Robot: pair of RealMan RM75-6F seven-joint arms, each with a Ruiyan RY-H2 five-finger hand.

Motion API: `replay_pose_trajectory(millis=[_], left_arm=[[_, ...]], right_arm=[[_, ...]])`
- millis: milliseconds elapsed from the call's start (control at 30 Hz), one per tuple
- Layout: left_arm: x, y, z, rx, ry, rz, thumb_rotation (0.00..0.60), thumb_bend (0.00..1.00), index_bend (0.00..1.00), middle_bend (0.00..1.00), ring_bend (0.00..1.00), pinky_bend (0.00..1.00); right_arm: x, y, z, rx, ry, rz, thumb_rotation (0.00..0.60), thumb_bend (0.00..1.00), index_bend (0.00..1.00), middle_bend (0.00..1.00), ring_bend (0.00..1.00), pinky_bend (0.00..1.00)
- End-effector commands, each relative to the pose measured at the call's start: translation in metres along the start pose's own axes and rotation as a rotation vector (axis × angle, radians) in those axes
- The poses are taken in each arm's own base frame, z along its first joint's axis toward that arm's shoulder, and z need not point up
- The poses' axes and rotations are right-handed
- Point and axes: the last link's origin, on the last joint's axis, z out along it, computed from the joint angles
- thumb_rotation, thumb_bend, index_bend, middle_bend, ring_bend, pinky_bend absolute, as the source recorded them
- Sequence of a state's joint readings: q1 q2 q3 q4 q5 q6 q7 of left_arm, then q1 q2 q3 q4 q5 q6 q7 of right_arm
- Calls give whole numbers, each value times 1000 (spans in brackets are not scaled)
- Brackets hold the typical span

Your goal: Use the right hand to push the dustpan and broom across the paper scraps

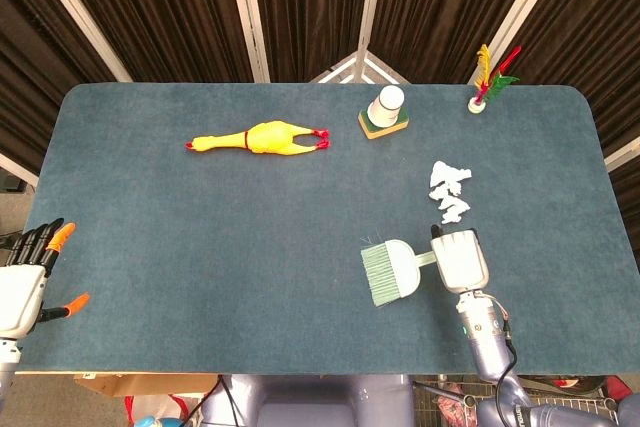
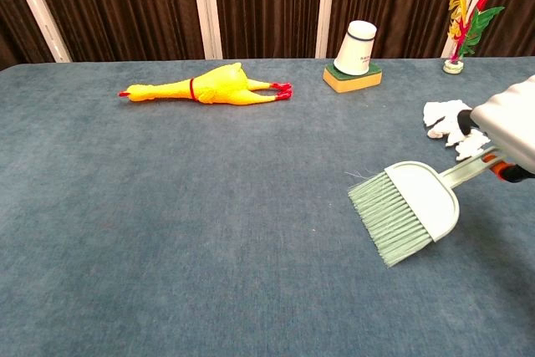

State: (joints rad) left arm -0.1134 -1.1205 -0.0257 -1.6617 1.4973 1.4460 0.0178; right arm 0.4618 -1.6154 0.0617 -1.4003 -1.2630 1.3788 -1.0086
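Note:
My right hand (image 1: 460,259) (image 2: 508,133) holds the handle of the pale green dustpan and broom (image 1: 393,271) (image 2: 406,206), which sits low over the table at the front right, bristles pointing left. The white paper scraps (image 1: 449,188) (image 2: 451,122) lie in a loose heap behind the broom, farther from me and a little right of it. The broom does not touch them. My left hand (image 1: 28,275) hangs at the table's front left corner with fingers spread and nothing in it.
A yellow rubber chicken (image 1: 258,138) (image 2: 203,87) lies at the back left of middle. A white cup on a sponge (image 1: 385,111) (image 2: 354,58) stands at the back. A feathered shuttlecock (image 1: 484,85) (image 2: 464,22) stands at the back right. The table is blue felt (image 1: 200,237).

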Motion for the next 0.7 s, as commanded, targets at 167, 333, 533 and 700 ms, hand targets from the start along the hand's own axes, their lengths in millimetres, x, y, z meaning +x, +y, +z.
replay_pose_trajectory(millis=[167,333,533,700], left_arm=[[0,0,0,1,0,0,600,0,0,0,0,0],[0,0,-1,2,-1,1,600,0,0,0,0,0],[0,0,0,2,-1,4,600,0,0,0,0,0],[-1,0,0,1,-2,9,600,0,0,0,0,0]], right_arm=[[-5,10,-8,-12,-22,-51,600,318,0,952,960,830],[-7,20,-12,-33,-28,-75,600,262,0,952,942,821],[-6,45,-21,-88,-39,-44,600,261,0,919,875,730],[-1,74,-35,-154,-16,55,600,261,0,624,588,410]])
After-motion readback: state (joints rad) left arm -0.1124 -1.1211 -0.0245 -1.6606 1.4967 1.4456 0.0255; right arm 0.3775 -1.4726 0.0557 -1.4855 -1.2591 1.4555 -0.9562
